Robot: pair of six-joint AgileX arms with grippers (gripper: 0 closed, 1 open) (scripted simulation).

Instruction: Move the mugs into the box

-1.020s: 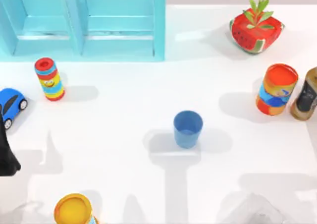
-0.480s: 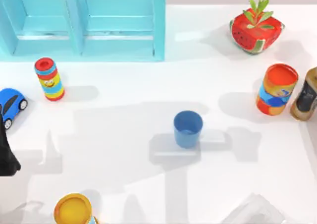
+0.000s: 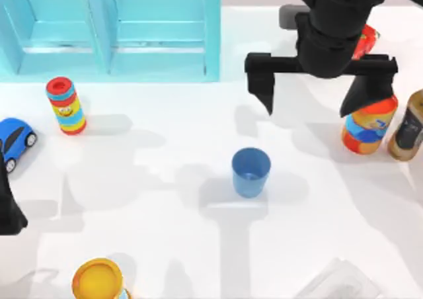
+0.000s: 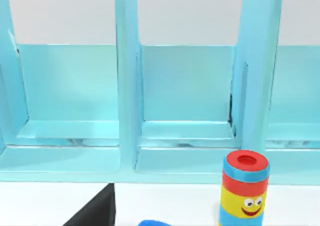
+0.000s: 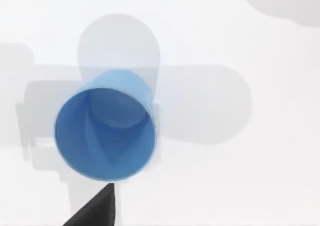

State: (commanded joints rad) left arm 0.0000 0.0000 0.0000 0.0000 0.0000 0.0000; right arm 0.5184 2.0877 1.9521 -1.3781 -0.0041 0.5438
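The blue mug [image 3: 251, 171] stands upright and open-mouthed on the white table [image 3: 165, 200], a little right of centre in the top view, apart from everything else. The right wrist view looks nearly straight down into it [image 5: 105, 133], showing an empty interior.

At about one o'clock from the mug, the right gripper [image 3: 320, 106] hangs above the table with its two dark fingers spread wide, grasping nothing; one fingertip [image 3: 266, 102] points down at roughly twelve o'clock from the mug, the other lies over the top of the orange-and-blue can [image 3: 367, 127]. That can stands at about two to three o'clock from the mug, near the table's right side, with a brown bottle [image 3: 408, 128] just beside it at the right edge. A red watermelon-patterned pot [image 3: 365, 40] is partly hidden behind the right arm.

At about ten o'clock from the mug sits the light blue box [image 3: 112, 31], an open-fronted unit with upright dividers; the left wrist view faces its compartments [image 4: 185, 91], which look empty. The striped red-topped cylinder [image 3: 65, 105] with a smiley stands in front of it, at nine to ten o'clock from the mug, and a blue toy car [image 3: 14, 140] lies at the left edge. An orange-topped can [image 3: 98, 280] stands at seven o'clock. The left arm [image 3: 8, 206] sits at the left edge; whether its pincer is released or clenched cannot be told.
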